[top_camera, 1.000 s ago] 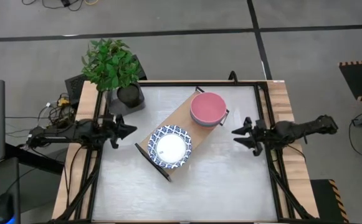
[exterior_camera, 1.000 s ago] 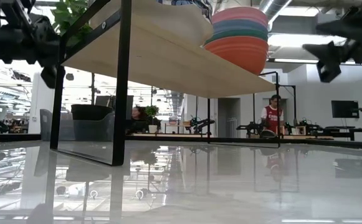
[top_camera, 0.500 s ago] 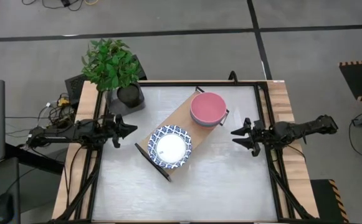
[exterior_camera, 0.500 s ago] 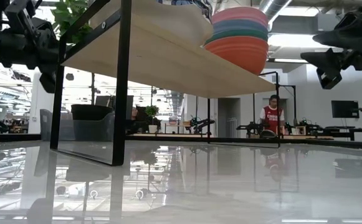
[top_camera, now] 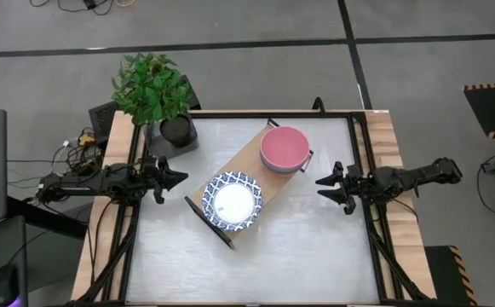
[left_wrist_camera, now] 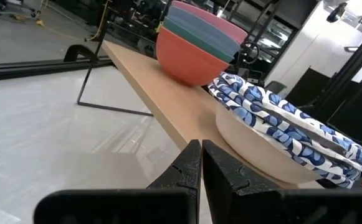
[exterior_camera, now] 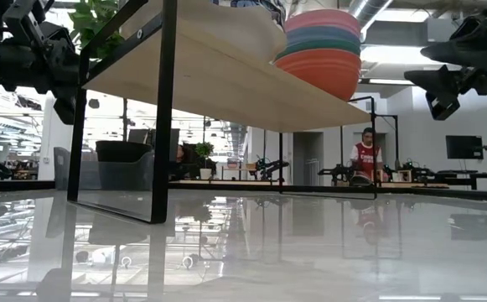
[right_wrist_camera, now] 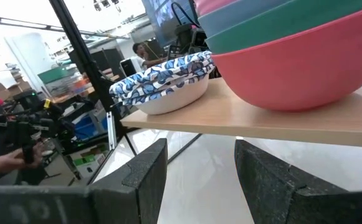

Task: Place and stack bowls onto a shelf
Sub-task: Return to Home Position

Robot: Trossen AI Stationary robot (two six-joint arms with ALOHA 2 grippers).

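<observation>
**High view:** You see the shelf [top_camera: 245,165] lying slantwise on the table [top_camera: 256,264], its long axis running from the left arm's side to the right arm's side. A stack of blue-patterned bowls [top_camera: 233,202] fills the end nearer the left arm. A coloured stack [top_camera: 283,148] topped by a pink bowl fills the other end. The left pincer [top_camera: 182,177] hangs just off the shelf's left side, and the right pincer [top_camera: 320,182] just off its right side. A plant [top_camera: 153,85] stands beyond the shelf's left end. No bowl lies loose on the table, so the stacking looks done. Since the shelf sits between the two arms, your move home likely means drawing each one straight back from it.

**Low view:** The shelf shows from beneath, with the coloured stack [exterior_camera: 323,50] resting on it. The patterned bowls are cut off at the top edge. Both arms hang raised on either side of the shelf, and their jaws cannot be read from here. A person [exterior_camera: 366,159] stands far behind the shelf.

**Left wrist view:** The left pincer's fingers [left_wrist_camera: 190,171] are pressed together on nothing and aimed at the shelf's edge. The patterned bowls sit just past them and the coloured stack farther along the board.

**Right wrist view:** The right pincer's fingers [right_wrist_camera: 144,177] stand apart and empty. The coloured stack looms close, its upper bowls cut off. How many bowls each stack holds is hard to make out.
</observation>
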